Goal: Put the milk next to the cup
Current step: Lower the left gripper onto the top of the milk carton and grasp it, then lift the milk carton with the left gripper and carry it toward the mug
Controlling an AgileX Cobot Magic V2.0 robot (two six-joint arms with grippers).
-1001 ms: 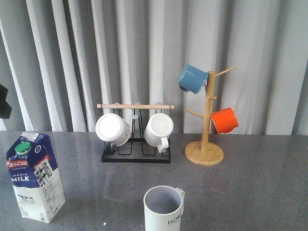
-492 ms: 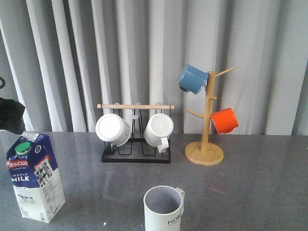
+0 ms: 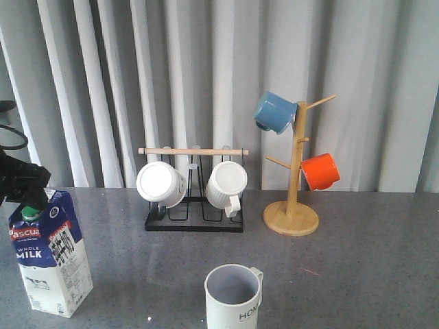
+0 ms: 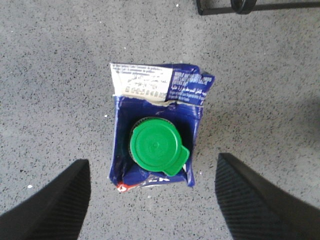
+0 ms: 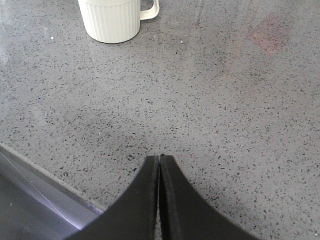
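Milk (image 3: 49, 259) stood upright at the table's (image 3: 370, 274) near left, well apart from the cup (image 3: 234, 295); our left gripper (image 4: 152, 200) hung spread wide above its green cap (image 4: 156, 145), holding nothing.
We judged the step to be the reach for the carton: we would lower the fingers (image 4: 52, 205) down either side of the blue panels below the gable and close squarely (a grip high on the sloped top looked likely to slip), keeping the tall carton upright. Our right gripper (image 5: 159, 165) rested near the table's front edge with its fingers pressed together, empty. Between carton and cup the grey surface lay bare, so we had room to slide or carry it across; the black mug rack (image 3: 194, 221) and wooden mug tree (image 3: 291, 219) stood farther back, off that path.
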